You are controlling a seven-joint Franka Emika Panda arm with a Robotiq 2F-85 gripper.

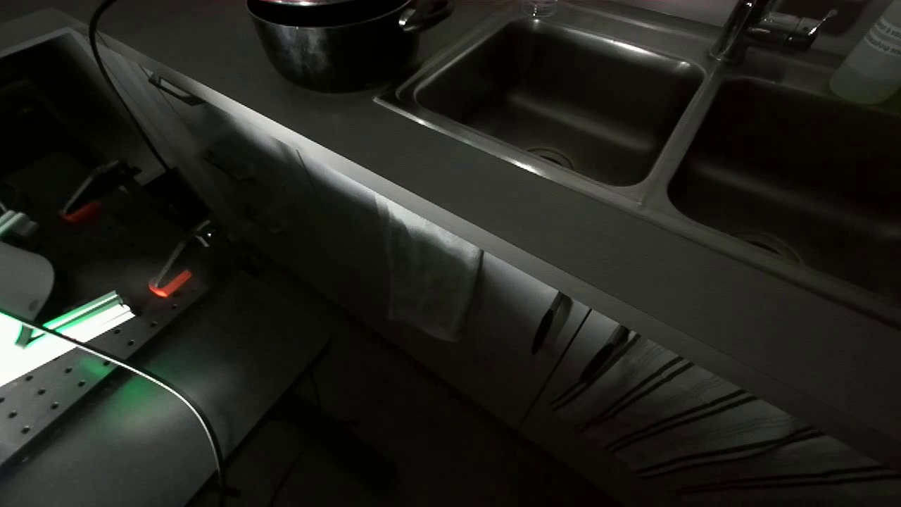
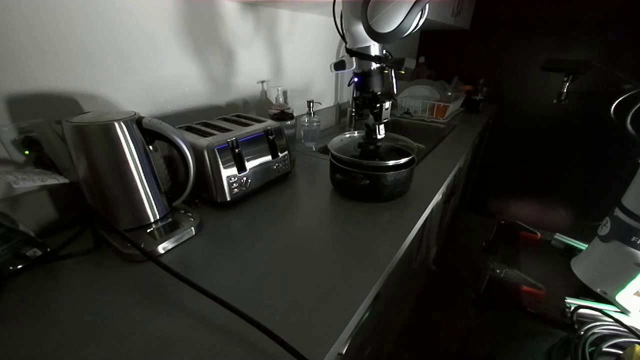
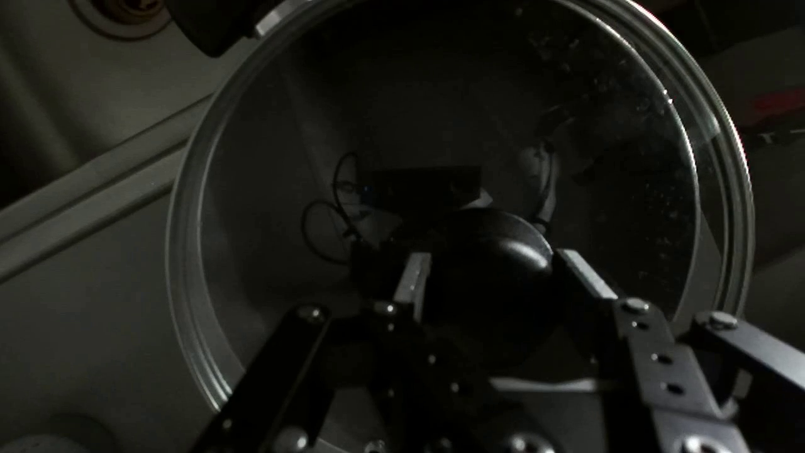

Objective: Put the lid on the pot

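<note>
A long, dark grey tabletop (image 2: 300,245) spreads out below the black, jointed metal fingers (image 3: 585,275). In an exterior view the white robot arm (image 2: 356,27) hangs directly above them. The rectangular double-basin steel sink (image 1: 662,169) lies just beside the spot under the fingers. Some way from them stands a shiny steel toaster (image 2: 255,155) with two black levers, and farther off a tall brushed-steel kettle (image 2: 115,170). I see the round, dark, shiny metal pot (image 2: 372,185) upright on the tabletop, straight beneath the fingers. Between the two is the clear glass lid (image 3: 440,126) with its bright metal rim; in an exterior view a dark band shows between that rim and the pot's. A clear pump bottle (image 2: 310,131) stands near the fingers. The fingers themselves are part-way open, about as wide as the lid's round black knob (image 3: 497,270), one against each side, and have hold of the lid by it.
</note>
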